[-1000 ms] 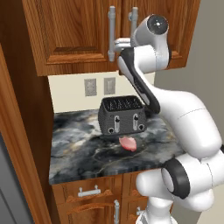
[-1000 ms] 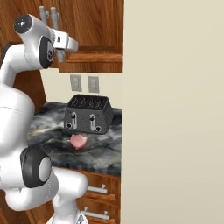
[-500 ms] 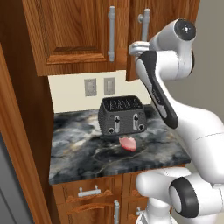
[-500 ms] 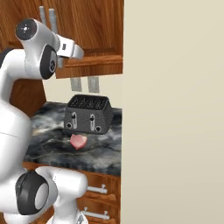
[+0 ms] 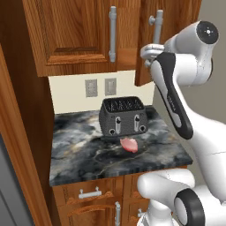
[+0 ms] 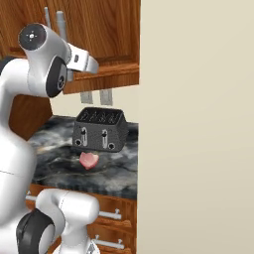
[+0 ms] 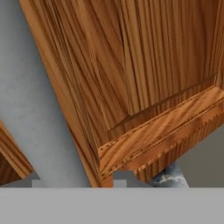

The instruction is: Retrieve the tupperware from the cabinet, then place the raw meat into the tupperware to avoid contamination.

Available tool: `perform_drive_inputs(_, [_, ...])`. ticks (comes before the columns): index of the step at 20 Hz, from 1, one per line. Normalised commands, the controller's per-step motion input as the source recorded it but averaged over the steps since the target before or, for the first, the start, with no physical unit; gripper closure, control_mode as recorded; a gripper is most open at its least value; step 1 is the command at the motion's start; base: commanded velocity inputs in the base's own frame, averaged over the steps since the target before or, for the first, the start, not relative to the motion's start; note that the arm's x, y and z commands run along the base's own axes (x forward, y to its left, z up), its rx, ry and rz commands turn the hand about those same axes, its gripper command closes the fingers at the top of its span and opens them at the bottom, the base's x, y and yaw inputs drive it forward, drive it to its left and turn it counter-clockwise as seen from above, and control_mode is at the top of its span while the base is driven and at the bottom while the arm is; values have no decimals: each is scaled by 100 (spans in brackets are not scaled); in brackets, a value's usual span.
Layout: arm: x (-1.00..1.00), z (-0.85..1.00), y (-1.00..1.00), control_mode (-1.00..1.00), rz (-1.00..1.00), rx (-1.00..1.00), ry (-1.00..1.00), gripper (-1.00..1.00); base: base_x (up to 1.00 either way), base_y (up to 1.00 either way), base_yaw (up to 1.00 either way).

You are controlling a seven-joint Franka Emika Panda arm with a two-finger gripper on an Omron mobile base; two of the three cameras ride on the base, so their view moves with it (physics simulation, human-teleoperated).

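Jaws look parted from my seat: in the hand view the gripper [image 7: 76, 179] has its two tips standing apart with the handle of the right cabinet door [image 7: 144, 87] between them, but I can't tell if they're actually touching it. In the left base view that door [image 5: 170, 26] is swung a bit out from the cabinet [image 5: 88, 31], and the hand is up by its grey bar handle [image 5: 157, 26]. The raw meat [image 5: 128, 144] lies on the dark marble counter [image 5: 79, 154], just in front of the toaster [image 5: 122, 115], nearer the front edge than the wall.
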Motion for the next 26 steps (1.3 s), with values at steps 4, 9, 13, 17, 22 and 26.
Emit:
perform_drive_inputs(4, [-16,0,-35,-100,4,2,3,100,0,0,0])
perform_drive_inputs(9, [-18,1,-43,-100,5,2,6,100,0,0,0])
perform_drive_inputs(13, [-42,1,-36,-100,1,1,2,100,0,0,0])
perform_drive_inputs(17, [-44,0,-30,-100,0,1,0,-100,0,0,0])
perform_drive_inputs(22, [-25,0,-12,-100,0,0,0,-100,0,0,0])
perform_drive_inputs(26, [0,0,0,-100,0,0,0,-100,0,0,0])
